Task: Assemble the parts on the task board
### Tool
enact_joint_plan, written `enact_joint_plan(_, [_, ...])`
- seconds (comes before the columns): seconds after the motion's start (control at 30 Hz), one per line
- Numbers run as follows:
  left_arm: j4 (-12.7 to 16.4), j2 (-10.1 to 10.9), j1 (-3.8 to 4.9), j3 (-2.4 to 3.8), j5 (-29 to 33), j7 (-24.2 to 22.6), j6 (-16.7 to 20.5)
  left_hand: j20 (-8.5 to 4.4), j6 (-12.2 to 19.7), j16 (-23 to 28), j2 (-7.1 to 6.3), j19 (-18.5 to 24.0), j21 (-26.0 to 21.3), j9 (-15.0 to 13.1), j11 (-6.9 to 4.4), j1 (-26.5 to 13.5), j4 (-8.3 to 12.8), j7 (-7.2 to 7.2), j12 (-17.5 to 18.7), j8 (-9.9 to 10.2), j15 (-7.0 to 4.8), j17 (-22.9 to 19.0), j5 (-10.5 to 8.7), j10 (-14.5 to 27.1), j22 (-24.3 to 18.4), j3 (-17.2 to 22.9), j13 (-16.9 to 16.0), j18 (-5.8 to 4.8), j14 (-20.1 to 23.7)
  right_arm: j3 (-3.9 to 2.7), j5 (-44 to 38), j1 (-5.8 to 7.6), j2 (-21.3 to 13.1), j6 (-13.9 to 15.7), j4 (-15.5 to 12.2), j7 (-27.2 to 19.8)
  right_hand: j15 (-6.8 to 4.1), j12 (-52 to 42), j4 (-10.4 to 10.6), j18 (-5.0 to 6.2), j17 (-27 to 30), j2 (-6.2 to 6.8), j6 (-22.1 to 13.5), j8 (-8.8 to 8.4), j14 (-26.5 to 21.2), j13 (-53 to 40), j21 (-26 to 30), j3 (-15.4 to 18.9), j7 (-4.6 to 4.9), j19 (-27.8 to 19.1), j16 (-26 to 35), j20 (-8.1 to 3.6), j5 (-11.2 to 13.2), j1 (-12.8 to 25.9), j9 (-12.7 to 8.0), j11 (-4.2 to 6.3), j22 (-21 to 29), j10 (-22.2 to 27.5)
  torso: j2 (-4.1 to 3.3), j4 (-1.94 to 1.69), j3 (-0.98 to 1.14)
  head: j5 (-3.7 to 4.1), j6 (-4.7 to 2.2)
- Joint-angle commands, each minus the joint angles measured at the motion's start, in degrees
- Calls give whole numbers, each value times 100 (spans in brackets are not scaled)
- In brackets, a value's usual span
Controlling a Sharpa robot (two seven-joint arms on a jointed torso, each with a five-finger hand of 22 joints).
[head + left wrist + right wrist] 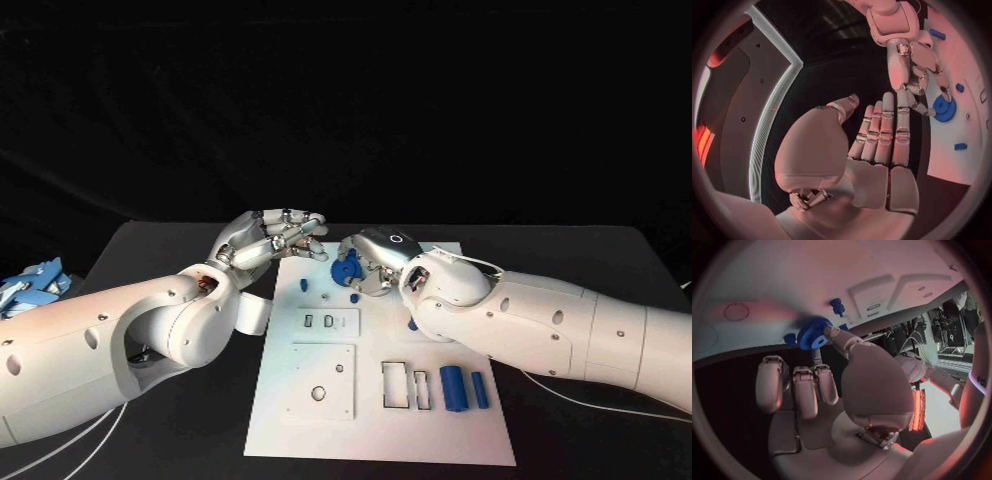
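The white task board (378, 420) lies in the middle of the black table. At its far end my right hand (372, 262) pinches a blue gear (346, 268) between thumb and a finger, low over the board; the gear (814, 333) sits at the thumb tip, and from the other wrist the gear (944, 108) hangs under that hand (911, 65). My left hand (277, 240) hovers just left of it, off the board's far left corner, fingers (882, 130) partly open and holding nothing. Two blue cylinders (462, 388) lie on the board's near right.
A small blue peg (304, 284) and another (355, 297) stand on the board near the gear. Rectangular recesses (404, 385) and a square plate (323, 380) mark the board's near half. Blue pieces (29, 282) lie at the table's far left edge.
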State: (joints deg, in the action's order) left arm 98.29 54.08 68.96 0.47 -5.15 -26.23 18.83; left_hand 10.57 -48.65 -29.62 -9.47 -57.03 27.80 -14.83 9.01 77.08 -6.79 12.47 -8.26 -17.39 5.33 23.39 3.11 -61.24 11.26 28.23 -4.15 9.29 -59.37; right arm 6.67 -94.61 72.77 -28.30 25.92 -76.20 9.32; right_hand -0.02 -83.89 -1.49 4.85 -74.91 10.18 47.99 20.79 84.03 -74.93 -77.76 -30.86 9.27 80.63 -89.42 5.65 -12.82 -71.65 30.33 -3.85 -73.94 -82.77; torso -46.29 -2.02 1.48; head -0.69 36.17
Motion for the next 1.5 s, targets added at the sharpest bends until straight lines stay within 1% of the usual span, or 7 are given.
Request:
enact_joint_plan(0.03, [5, -16, 4, 4, 4, -52, -101, 3, 43, -18, 36, 25, 30, -9, 1, 34, 28, 34, 24, 24, -1, 6, 8, 38, 6, 6, -7, 101, 21, 0, -82, -19, 61, -6, 94, -59, -34, -23, -6, -107, -1357, -27, 117, -21, 564, -600, -12, -34, -79, 42, -16, 1, 15, 57, -10, 12, 9, 2, 1, 4, 4, -14, 9])
enact_joint_plan(0.8, [1, -12, 5, 4, 4, -40, -102, 5, 48, -38, 38, 43, 54, -18, 4, 25, 34, 37, 37, 24, 3, 25, 7, 34, 18, 9, -10, 100, 39, 9, -302, -40, 181, 211, 348, 151, -31, -7, -1, -106, -1343, -29, 103, -56, 561, -581, -7, -65, -73, 39, -12, 2, 15, 86, -29, 9, 11, 18, 3, 14, 14, -33, 25])
enact_joint_plan(0.9, [0, -10, 5, 4, 4, -39, -102, 5, 48, -38, 38, 43, 54, -18, 4, 25, 34, 37, 37, 24, 3, 25, 7, 34, 18, 9, -10, 100, 39, 9, -262, -40, 167, 179, 352, 127, -11, 13, 24, -106, -1341, 25, 16, -158, 560, -559, 2, -63, -37, 34, -11, 13, 25, 177, -77, -20, 13, 37, 3, 18, 15, -38, 27])
enact_joint_plan(1.0, [0, -7, 5, 4, 4, -38, -101, 5, 48, -38, 38, 43, 54, -18, 4, 25, 34, 37, 37, 24, 3, 25, 7, 34, 18, 9, -10, 100, 39, 9, -189, -40, 158, 130, 359, 97, 59, 58, 128, -102, -1329, 137, -230, -410, 557, -503, 34, 46, 53, 14, -8, 67, 43, 389, -182, -102, 33, 87, 5, 22, 16, -37, 28])
enact_joint_plan(1.13, [0, -3, 5, 4, 4, -34, -103, 5, 48, -38, 38, 43, 54, -18, 4, 25, 34, 37, 37, 24, 3, 25, 7, 34, 18, 9, -10, 100, 39, 9, -74, -39, 144, 81, 375, 89, 116, 116, 437, -94, -1309, 180, -420, -651, 552, -430, 62, 362, 105, 1, -3, 129, 51, 780, -250, -162, 42, 161, 5, 22, 16, -39, 29])
enact_joint_plan(1.27, [0, 0, 5, 4, 4, -28, -109, 5, 48, -38, 38, 43, 54, -18, 4, 25, 34, 37, 37, 24, 3, 25, 7, 34, 18, 9, -10, 100, 39, 9, 2, -39, 117, 51, 389, 101, 139, 142, 678, -88, -1315, 131, -438, -766, 553, -401, 86, 570, 128, -9, -5, 156, -14, 989, -261, -186, 52, 197, 4, 16, 15, -36, 32])
enact_joint_plan(1.5, [-4, 5, 5, 4, 4, -24, -107, 5, 48, -38, 38, 43, 54, -18, 4, 25, 34, 37, 37, 24, 3, 25, 7, 34, 18, 9, -10, 100, 39, 9, 105, -39, 76, 9, 375, 73, 144, 139, 778, -90, -1318, 115, -407, -804, 554, -409, 82, 664, 130, -1, -6, 163, -86, 1052, -257, -189, 35, 194, 3, 22, 18, -39, 34])
